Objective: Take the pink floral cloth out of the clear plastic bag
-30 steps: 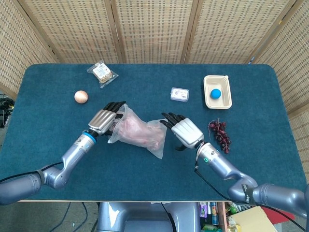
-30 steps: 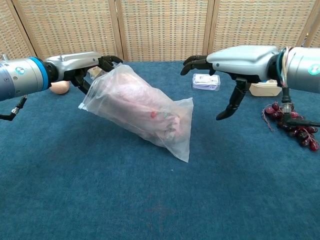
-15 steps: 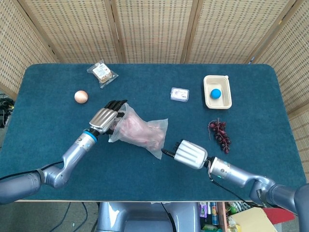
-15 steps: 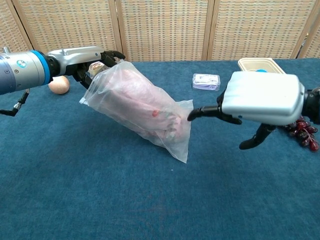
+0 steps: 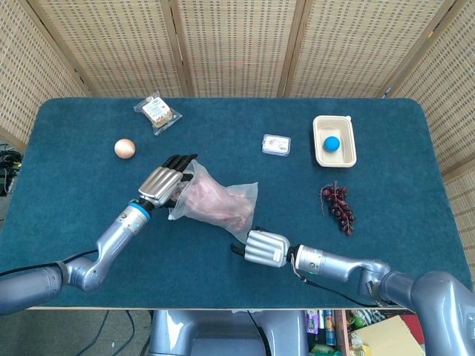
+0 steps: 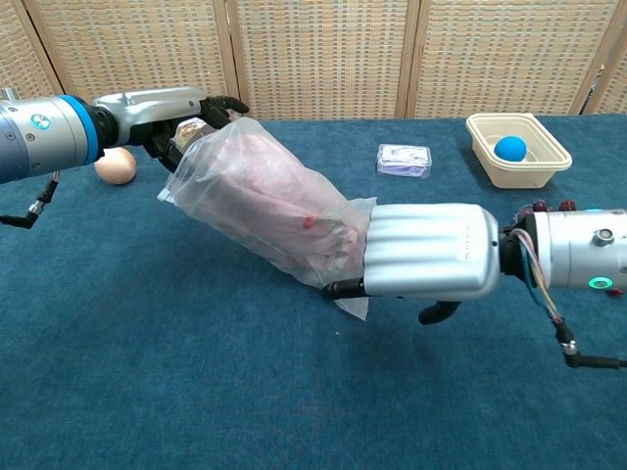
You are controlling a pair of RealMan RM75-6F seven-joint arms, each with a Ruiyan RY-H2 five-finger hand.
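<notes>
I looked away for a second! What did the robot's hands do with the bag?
The right hand swung from up beside the bag, fingers spread, down and toward the robot to the clear plastic bag's lower closed corner; whether it grips is hidden. The left hand holds the upper end as before. The pink floral cloth stayed inside.
</notes>
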